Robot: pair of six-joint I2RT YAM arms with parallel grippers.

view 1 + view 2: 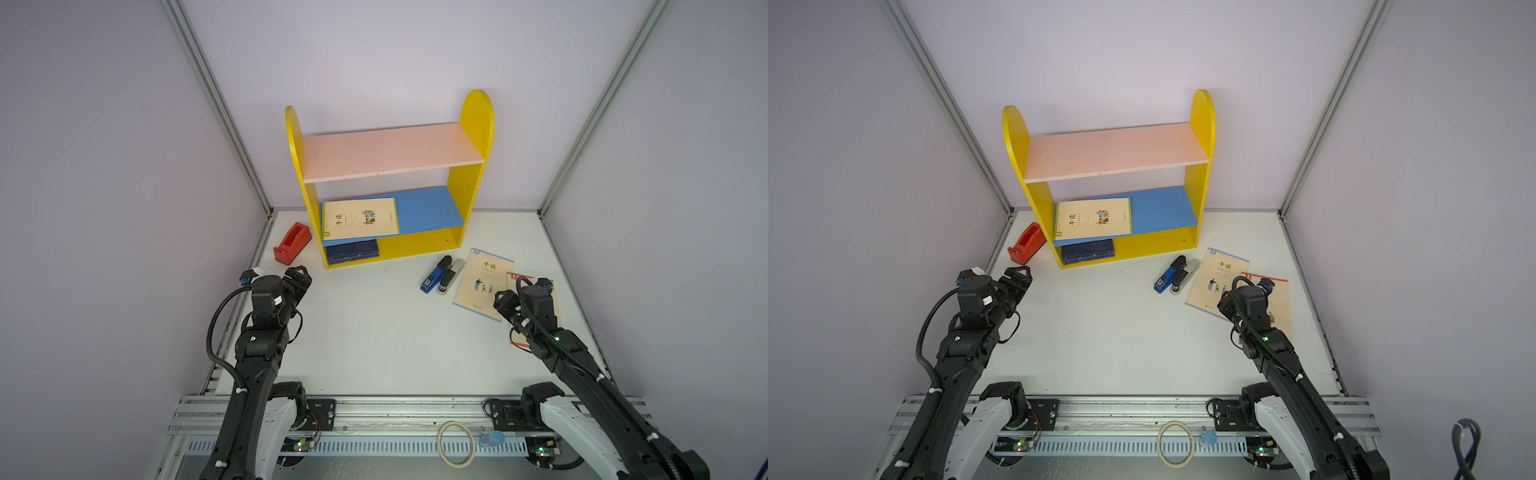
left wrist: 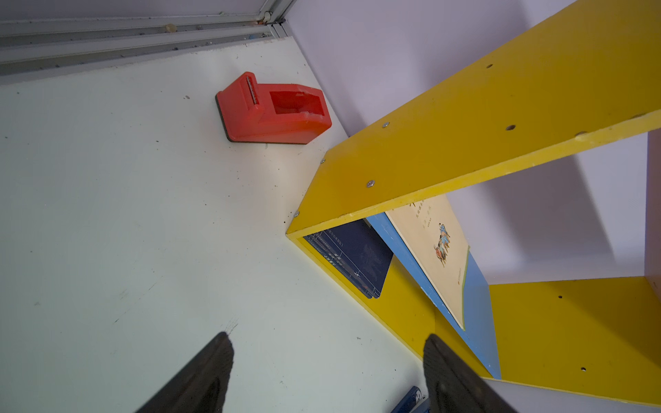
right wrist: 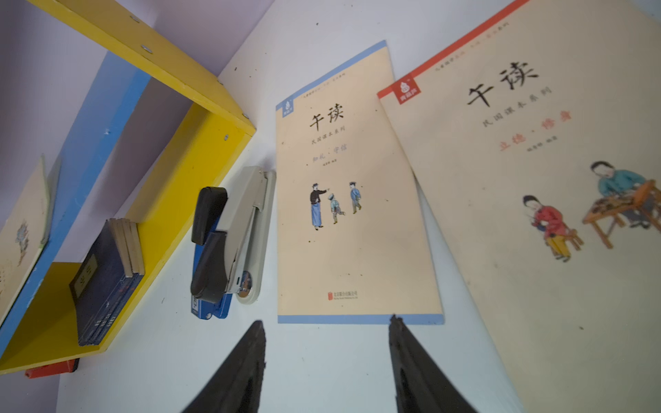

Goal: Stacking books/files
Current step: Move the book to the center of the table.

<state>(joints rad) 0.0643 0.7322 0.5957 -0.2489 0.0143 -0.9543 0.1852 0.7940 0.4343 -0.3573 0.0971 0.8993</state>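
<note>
On the desk (image 1: 374,332), left end effector (image 2: 327,335) hangs open while right end effector (image 3: 326,319), also open, fronts the blue-edged book (image 3: 357,250), likely to grasp it.

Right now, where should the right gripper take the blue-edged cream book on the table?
Take the blue-edged cream book by its near short edge, coming in low from the robot's side with the right gripper. It lies flat; the stapler runs along one long edge, the red-edged book overlaps the other, so that edge looks freest.
</note>
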